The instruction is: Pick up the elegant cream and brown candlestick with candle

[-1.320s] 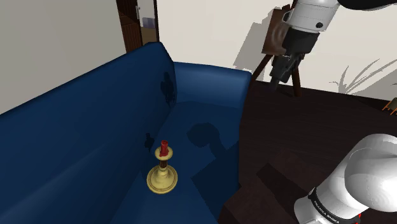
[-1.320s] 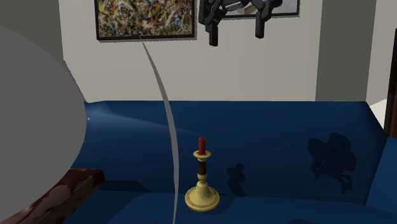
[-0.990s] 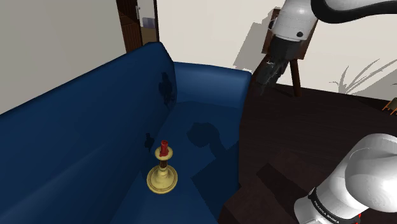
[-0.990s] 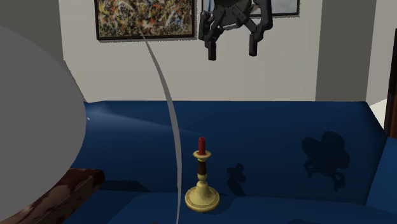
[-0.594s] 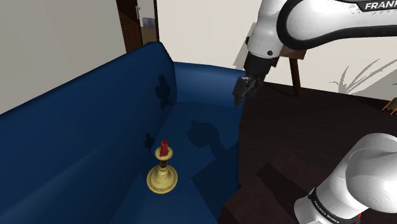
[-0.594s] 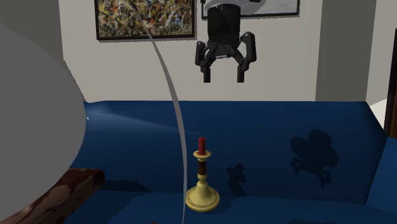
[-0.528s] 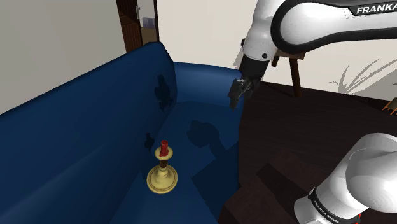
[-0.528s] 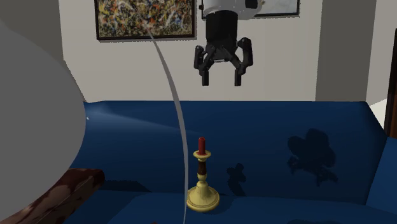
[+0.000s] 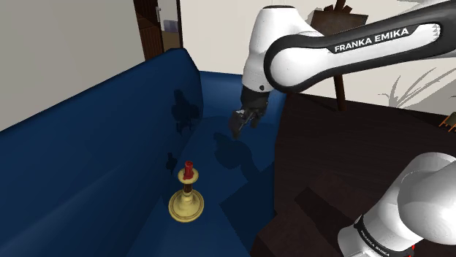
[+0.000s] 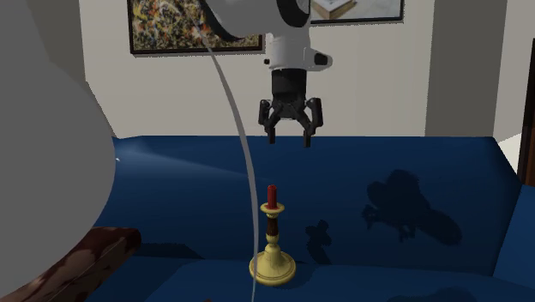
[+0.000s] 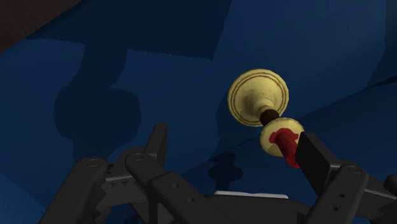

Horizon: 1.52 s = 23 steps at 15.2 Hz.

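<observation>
Dark blue sofa [image 9: 109, 160] took up most of the scene, with a pale wall behind and a framed abstract painting [image 10: 193, 26] on it. White Franka arm [image 9: 321, 55] reached over the seat, black tool [image 10: 290, 137] pointing down, jaws spread wide, nothing held. Cream and brown candlestick [image 10: 273, 249] stood upright on the seat cushion near the foot of the backrest, well below the tool and a bit toward the second exterior view's left of it. No real containers; only the candlestick's top socket counted, and it held a short red candle [image 10: 272, 196], upright. Wrist view: candle tip sat right next to one finger [image 11: 315, 159], not centred in the gap. Risks, as judged: a straight descent from that offset could land a finger on the candle and knock the piece over on the soft cushion. Stem looked thin and turned, so a shallow grip could slip. Closing on the candle alone might pull it from the socket, leaving the base behind.
</observation>
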Available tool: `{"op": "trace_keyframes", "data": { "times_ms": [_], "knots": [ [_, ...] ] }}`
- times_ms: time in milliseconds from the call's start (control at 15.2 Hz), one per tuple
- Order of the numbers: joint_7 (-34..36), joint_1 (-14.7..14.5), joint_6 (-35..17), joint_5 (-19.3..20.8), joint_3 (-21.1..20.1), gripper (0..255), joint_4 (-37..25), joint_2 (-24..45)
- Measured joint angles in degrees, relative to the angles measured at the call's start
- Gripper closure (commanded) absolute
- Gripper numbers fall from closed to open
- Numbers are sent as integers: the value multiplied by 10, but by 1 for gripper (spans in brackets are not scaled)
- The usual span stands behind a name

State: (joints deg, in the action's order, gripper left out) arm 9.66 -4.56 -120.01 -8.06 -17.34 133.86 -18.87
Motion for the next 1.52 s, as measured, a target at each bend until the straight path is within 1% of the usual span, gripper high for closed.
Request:
{"op": "trace_keyframes", "data": {
  "times_ms": [132, 330, 462, 594, 924, 1056, 1188, 1518],
  "knots": [
    [12, -1, -27, 6, -12, 0, -9, 34],
    [42, -4, -64, 25, -33, 0, -38, 99],
    [65, -6, -86, 49, -45, 0, -73, 155],
    [85, -11, -104, 66, -53, 0, -91, 192],
    [138, -34, -133, 124, -60, 0, -165, 301],
    [159, -49, -141, 151, -57, 0, -207, 352],
    [172, -60, -149, 166, -53, 0, -225, 380],
    [184, -68, -177, 182, -47, 0, -222, 408]
  ]
}}
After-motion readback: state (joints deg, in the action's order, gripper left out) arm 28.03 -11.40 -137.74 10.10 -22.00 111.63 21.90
